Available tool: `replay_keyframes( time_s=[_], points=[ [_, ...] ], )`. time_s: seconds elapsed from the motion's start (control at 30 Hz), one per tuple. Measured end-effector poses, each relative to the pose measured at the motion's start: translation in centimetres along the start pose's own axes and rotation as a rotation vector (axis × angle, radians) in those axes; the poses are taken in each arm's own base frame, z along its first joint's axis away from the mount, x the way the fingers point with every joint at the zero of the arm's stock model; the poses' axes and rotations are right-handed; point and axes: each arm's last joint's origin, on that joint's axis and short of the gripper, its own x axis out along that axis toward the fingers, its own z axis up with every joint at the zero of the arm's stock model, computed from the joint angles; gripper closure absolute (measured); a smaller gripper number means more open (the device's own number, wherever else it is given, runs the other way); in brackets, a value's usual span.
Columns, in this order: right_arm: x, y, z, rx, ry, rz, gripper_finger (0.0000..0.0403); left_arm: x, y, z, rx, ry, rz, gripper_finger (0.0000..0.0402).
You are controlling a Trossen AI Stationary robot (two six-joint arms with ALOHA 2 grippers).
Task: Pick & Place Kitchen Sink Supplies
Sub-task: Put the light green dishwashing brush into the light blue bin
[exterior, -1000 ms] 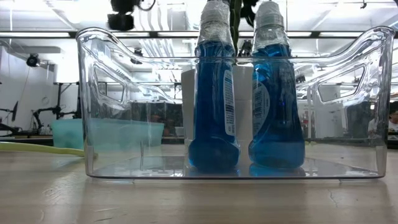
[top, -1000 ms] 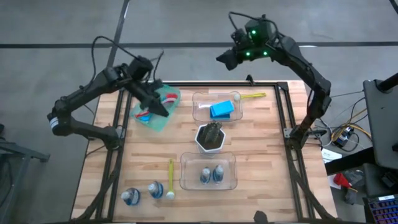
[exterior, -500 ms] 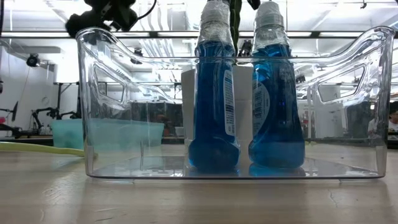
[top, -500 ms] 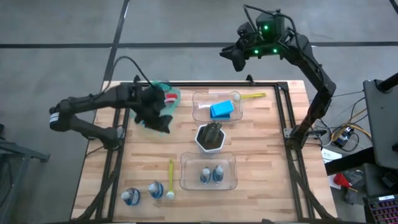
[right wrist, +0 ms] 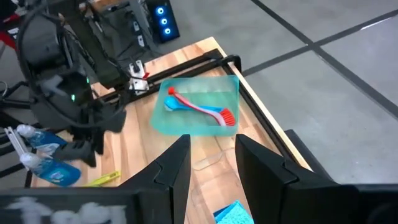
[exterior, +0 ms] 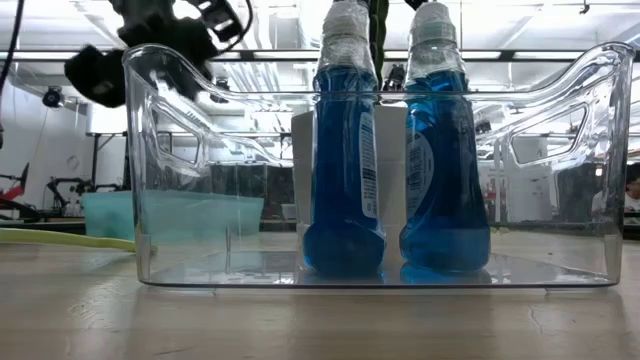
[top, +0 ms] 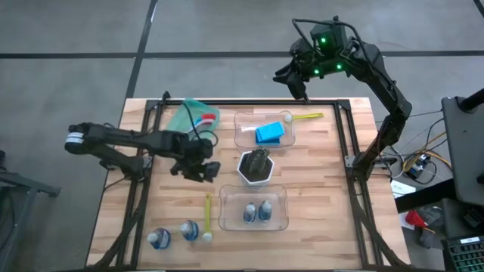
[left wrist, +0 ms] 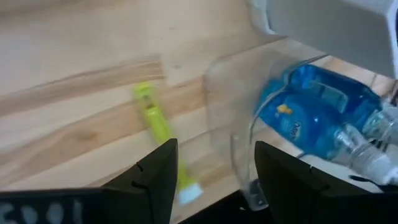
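Left gripper [top: 203,171] swung from green tray [top: 181,125] toward yellow brush [top: 208,216], jaws parted, empty; you'll want its stiff, light handle mid-length.

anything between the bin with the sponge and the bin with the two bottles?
Yes: the white hexagonal pot with the dark plant sits between the sponge bin and the bottle bin, clearest in the high view.
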Motion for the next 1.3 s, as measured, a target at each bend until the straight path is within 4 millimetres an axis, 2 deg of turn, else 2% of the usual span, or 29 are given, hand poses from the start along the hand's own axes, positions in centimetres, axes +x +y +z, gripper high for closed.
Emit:
replay_keyframes(
  time_s=[0.1,0.23,0.5,0.77,1.03,1.3],
  points=[
    [0.0,0.0,0.0,-0.003,0.000,0.000,0.0280,1.9,-0.2,-0.2,0.003,0.031,0.008,0.0197],
    [0.0,0.0,-0.2,-0.015,0.015,-0.001,0.0281,4.0,0.2,-1.2,0.005,0.128,0.100,0.0197],
    [0.0,0.0,-0.4,-0.040,0.035,-0.002,0.0298,7.0,0.7,-2.0,-0.034,0.184,0.219,0.0197],
    [-0.1,0.0,-0.4,-0.038,0.040,-0.003,0.0310,9.4,0.5,-2.2,-0.037,0.222,0.276,0.0197],
    [-0.1,0.0,-0.4,-0.053,0.038,-0.002,0.0305,11.7,0.3,-2.5,-0.040,0.243,0.271,0.0197],
    [-0.1,0.0,-0.4,-0.062,0.035,-0.003,0.0317,12.8,0.5,-2.7,-0.055,0.299,0.298,0.0197]
  ],
)
